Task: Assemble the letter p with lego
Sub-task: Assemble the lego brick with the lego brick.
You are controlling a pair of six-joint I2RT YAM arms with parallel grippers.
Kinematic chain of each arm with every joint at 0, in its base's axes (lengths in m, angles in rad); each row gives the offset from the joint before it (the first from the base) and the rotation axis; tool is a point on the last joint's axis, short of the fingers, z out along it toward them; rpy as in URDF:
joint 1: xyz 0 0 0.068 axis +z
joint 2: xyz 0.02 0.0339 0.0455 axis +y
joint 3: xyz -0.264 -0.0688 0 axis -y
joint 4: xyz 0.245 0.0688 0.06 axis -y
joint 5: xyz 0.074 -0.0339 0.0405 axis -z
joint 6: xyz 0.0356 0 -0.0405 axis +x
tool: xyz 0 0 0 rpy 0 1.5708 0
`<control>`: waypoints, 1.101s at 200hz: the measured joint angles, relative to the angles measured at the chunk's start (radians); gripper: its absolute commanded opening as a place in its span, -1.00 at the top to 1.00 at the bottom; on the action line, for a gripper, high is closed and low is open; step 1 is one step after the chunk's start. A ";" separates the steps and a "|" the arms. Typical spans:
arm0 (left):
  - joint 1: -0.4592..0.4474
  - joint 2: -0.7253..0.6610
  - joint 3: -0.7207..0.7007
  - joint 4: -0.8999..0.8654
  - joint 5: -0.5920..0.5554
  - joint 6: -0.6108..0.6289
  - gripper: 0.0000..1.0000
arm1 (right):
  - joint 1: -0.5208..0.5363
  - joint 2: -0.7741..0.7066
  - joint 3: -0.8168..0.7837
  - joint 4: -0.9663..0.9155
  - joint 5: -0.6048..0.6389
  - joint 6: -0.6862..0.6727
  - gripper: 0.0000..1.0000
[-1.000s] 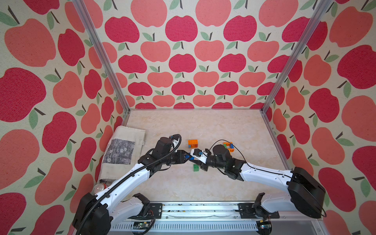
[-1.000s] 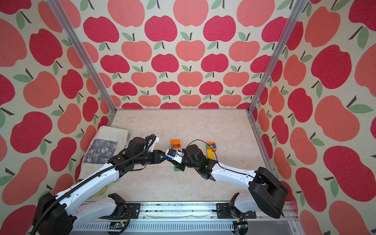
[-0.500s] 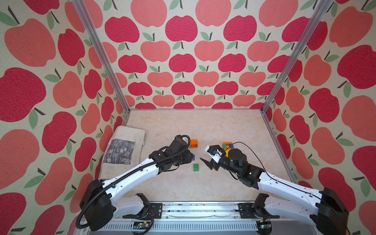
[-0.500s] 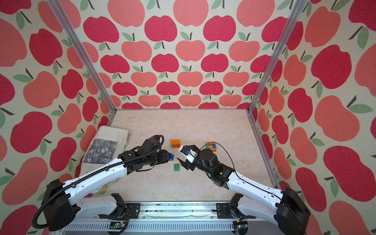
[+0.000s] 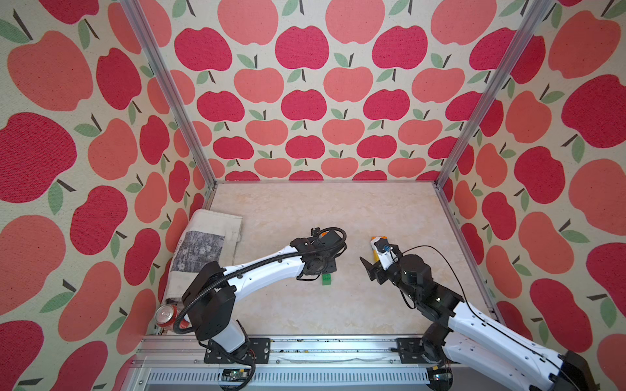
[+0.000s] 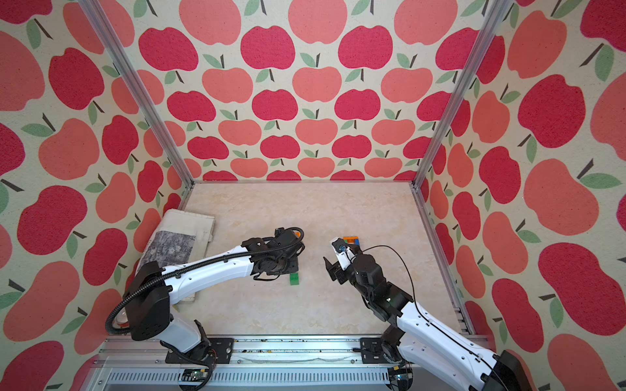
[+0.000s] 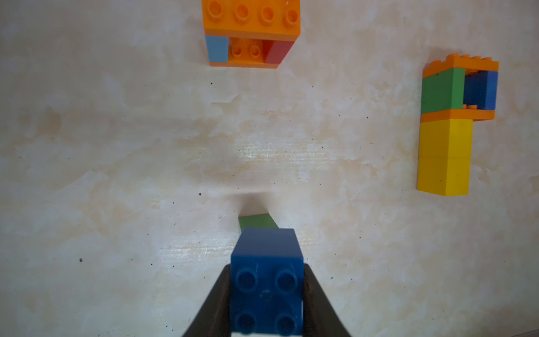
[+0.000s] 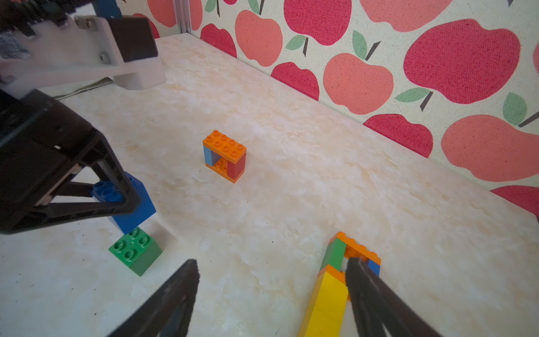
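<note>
A second ago both pincers were meeting on the dark blue square studded brick (image 7: 267, 280). Now the right pincer (image 8: 271, 262) is standing released, jaws wide, drawn off to the right of the green square studded brick (image 8: 135, 251) on the pale marbled counter (image 8: 291, 204). The left pincer (image 7: 267, 267) alone is clenching the blue brick, tilted just over the green one with its studs facing back up the arm; whether the two are touching is hard to tell. Well right of the green brick, the P-shaped lego build (image 7: 446, 140) of yellow, green, blue and orange pieces is lying flat. Its long axis is running front to back, yellow stem toward the robot's rail, loop toward the rear wall. Behind the green brick, the small orange lego frame (image 8: 224, 156) with light blue and red sides is standing upright.
</note>
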 measured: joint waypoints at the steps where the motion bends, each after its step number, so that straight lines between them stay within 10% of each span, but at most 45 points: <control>1: -0.001 0.002 0.001 -0.001 -0.001 -0.001 0.48 | 0.000 0.000 -0.001 0.000 0.000 0.001 -0.66; 220: -0.068 0.107 0.041 -0.050 -0.068 -0.039 0.47 | -0.010 0.028 -0.013 0.043 -0.061 0.026 -0.68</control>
